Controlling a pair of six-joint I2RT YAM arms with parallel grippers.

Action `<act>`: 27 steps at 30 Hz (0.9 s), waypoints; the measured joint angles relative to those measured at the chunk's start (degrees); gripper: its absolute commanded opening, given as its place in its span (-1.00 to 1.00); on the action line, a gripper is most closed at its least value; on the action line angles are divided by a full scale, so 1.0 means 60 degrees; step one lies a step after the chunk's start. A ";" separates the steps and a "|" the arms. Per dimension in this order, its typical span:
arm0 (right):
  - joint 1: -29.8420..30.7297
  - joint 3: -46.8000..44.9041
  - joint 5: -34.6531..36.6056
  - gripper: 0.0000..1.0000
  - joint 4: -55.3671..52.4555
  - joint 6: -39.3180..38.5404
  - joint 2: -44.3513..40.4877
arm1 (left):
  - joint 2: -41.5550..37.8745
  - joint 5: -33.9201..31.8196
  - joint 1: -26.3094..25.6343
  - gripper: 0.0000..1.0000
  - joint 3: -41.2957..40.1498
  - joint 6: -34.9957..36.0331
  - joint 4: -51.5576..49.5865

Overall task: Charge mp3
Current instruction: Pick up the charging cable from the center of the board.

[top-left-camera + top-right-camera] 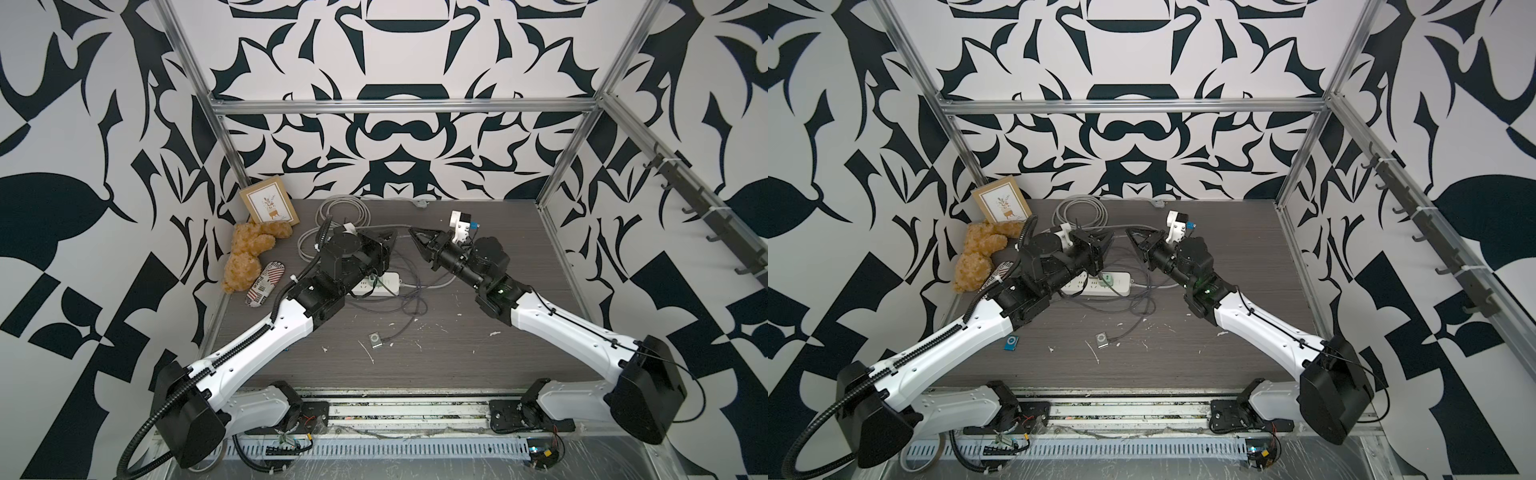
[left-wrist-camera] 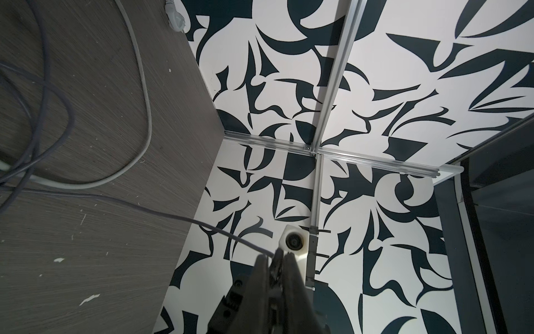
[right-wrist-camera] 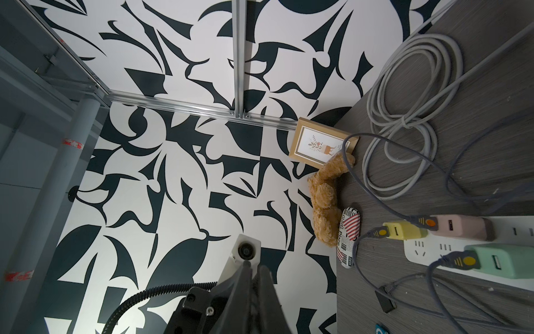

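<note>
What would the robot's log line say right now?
left gripper: jaws shut on cable | right gripper: jaws barely apart | silver mp3: on table

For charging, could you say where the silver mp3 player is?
In both top views the silver mp3 player lies centrally near the table's front, by a cable end.

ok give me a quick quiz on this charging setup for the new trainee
1. True or false: the left gripper is shut on a grey cable.
2. How many chargers sit in the power strip, seen from the right wrist? A two, B three, C five.
3. What colour is the mp3 player lying beside the left arm in a top view?
Key: 1 true; 2 B; 3 blue.
</note>
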 measured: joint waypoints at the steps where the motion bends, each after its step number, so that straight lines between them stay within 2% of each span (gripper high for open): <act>1: 0.0000 0.0000 -0.0058 -0.51 0.0011 0.0080 -0.0015 | 0.0000 0.0004 0.0000 -1.00 -0.0004 0.0164 0.0102; 10: 0.0000 0.0007 -0.0339 -0.53 0.0503 0.0608 0.0069 | 0.0153 0.0189 0.0000 -1.00 -0.0004 0.1220 0.1038; 17: 0.0000 0.0109 -0.0375 -0.69 0.0674 0.0750 0.0138 | 0.0189 0.0313 0.0004 -1.00 -0.0022 0.1483 0.1282; 25: -0.0026 0.0186 -0.0375 -0.72 0.0827 0.0812 0.0215 | 0.0259 0.0335 0.0029 -1.00 -0.0036 0.1690 0.1566; 27: -0.0029 0.0189 -0.0375 -0.78 0.0882 0.0816 0.0219 | 0.0270 0.0342 0.0025 -1.00 -0.0055 0.1778 0.1657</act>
